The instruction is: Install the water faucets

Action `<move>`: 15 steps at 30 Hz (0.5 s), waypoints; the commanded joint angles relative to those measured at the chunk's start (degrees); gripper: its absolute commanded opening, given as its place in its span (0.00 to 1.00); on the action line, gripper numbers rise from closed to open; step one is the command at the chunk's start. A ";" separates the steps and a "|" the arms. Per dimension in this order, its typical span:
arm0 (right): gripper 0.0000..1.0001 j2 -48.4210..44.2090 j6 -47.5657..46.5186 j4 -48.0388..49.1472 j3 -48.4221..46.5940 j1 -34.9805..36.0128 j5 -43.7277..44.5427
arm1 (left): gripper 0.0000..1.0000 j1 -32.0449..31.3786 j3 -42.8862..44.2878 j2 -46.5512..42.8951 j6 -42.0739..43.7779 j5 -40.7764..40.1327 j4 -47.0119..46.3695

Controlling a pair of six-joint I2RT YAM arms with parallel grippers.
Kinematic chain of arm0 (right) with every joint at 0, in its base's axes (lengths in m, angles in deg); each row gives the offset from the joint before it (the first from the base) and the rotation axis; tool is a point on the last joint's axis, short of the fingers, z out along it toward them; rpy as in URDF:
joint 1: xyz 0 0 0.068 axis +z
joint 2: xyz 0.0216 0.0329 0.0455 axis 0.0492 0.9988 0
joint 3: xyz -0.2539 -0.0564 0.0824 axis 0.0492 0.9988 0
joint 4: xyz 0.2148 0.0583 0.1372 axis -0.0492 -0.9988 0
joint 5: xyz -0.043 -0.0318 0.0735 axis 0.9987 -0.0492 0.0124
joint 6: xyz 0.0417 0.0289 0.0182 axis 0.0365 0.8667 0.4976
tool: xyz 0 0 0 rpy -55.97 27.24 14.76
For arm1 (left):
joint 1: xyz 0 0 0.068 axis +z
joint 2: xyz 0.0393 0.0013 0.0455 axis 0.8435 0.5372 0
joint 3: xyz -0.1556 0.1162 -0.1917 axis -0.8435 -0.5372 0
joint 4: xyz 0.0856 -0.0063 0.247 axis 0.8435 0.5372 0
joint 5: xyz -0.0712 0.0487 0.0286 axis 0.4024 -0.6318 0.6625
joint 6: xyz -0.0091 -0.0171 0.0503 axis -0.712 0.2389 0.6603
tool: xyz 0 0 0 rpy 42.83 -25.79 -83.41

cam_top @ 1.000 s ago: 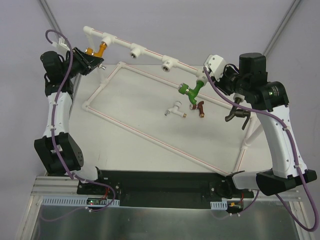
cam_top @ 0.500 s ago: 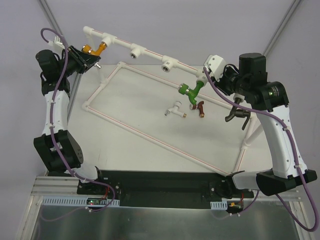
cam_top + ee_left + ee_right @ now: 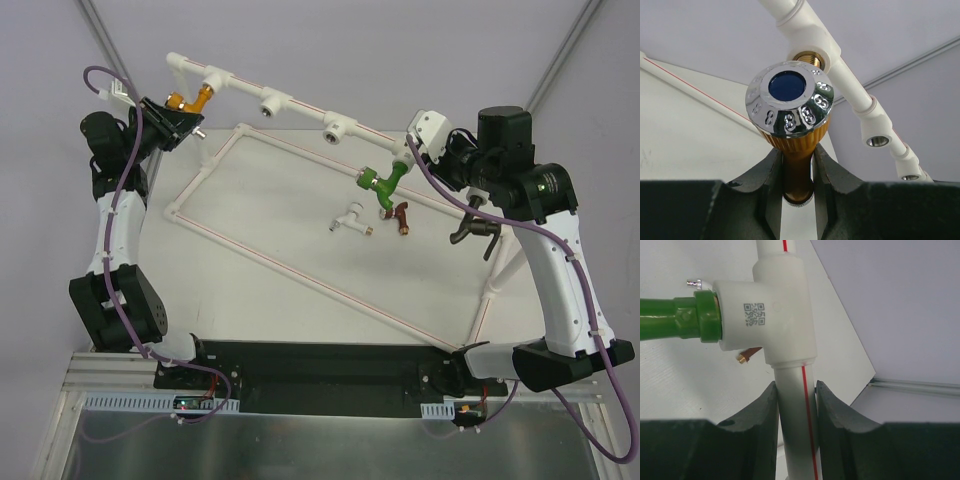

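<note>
My left gripper (image 3: 183, 108) (image 3: 797, 156) is shut on the stem of the orange-gold faucet (image 3: 200, 97) (image 3: 797, 137), just under its chrome knob (image 3: 790, 97). The faucet's brass thread sits at the leftmost tee socket (image 3: 812, 47) of the raised white pipe frame (image 3: 300, 106). My right gripper (image 3: 410, 150) (image 3: 796, 392) is shut on the frame's red-striped pipe (image 3: 795, 420), below the tee that carries the green faucet (image 3: 385, 185) (image 3: 675, 320). On the table lie a white faucet (image 3: 350, 218) and a dark red faucet (image 3: 402, 214) (image 3: 747, 355). A grey faucet (image 3: 472, 228) shows beside the right arm.
Two open tee sockets (image 3: 270, 105) (image 3: 335, 128) (image 3: 877, 141) sit along the top pipe. The frame's rectangular base pipe (image 3: 300, 272) runs across the table, with an upright post (image 3: 503, 265) at the right. Dark arm bases line the near edge.
The left arm's elbow swayed left and came back, the gripper staying shut on the orange-gold faucet at the socket. The right arm has not moved.
</note>
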 commanded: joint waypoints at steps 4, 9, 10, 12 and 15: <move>0.02 -2.09 4.06 -3.92 0.84 1.11 -1.31 | 0.00 -0.56 1.97 -1.18 3.09 -5.99 -2.32; 0.02 -2.09 3.97 -3.83 0.84 1.20 -1.22 | 0.00 -0.65 1.70 -1.27 5.99 -5.81 -1.53; 0.01 -2.00 3.97 -3.83 0.84 1.20 -1.31 | 0.00 -0.91 1.70 -1.27 6.43 -5.99 -1.27; 0.02 -2.00 4.06 -3.83 0.76 1.37 -1.31 | 0.00 -1.08 1.70 -1.36 7.75 -5.99 -0.65; 0.02 -2.18 3.88 -3.83 0.76 1.46 -1.22 | 0.00 -1.09 2.05 -1.62 9.42 -6.42 0.40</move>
